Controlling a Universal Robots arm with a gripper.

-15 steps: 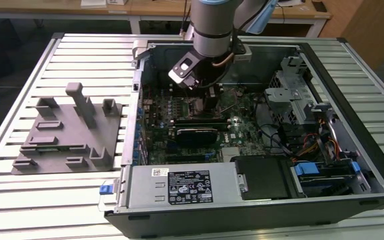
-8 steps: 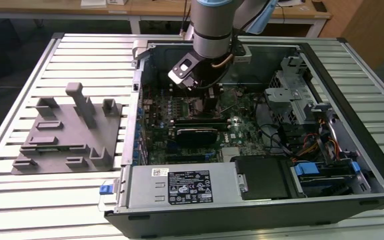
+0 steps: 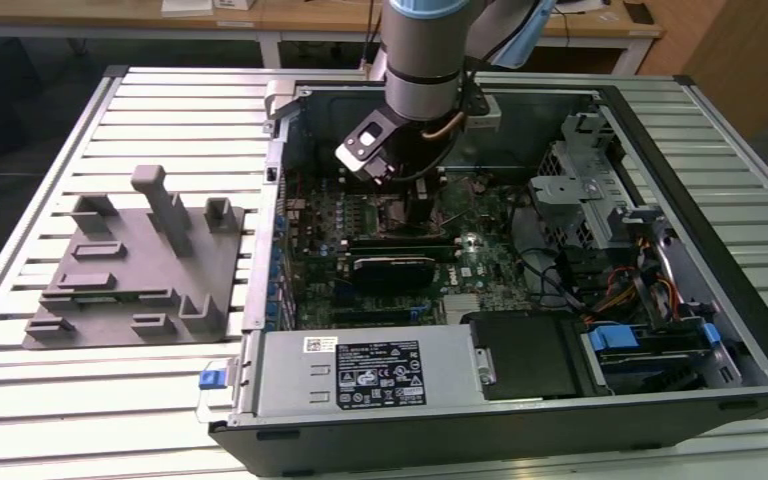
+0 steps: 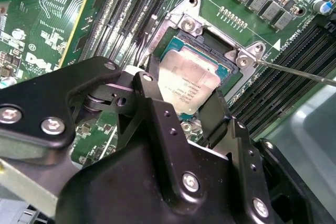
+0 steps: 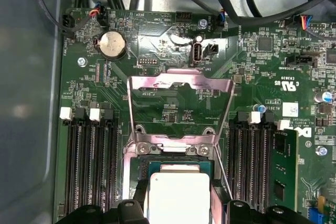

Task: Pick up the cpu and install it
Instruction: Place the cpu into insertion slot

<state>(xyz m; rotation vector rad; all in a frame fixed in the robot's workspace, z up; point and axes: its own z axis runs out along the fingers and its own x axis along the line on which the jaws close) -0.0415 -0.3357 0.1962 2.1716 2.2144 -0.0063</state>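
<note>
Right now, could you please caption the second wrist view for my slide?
Claw at the cpu, in or just above the open socket on the green motherboard.

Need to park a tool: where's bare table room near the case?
Bare table slats nearer the camera than the grey tray, and beyond it, at the exterior view's left of the computer case. Inside is crowded: arm, motherboard, cables.

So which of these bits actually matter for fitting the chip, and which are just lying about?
In the job:
small square silver-topped cpu, gripped by the black robot hand; hinged metal socket frame, open, on the green motherboard.

Just lying about:
large grey plastic tray with upright posts; round silver coin battery; black cables.
</note>
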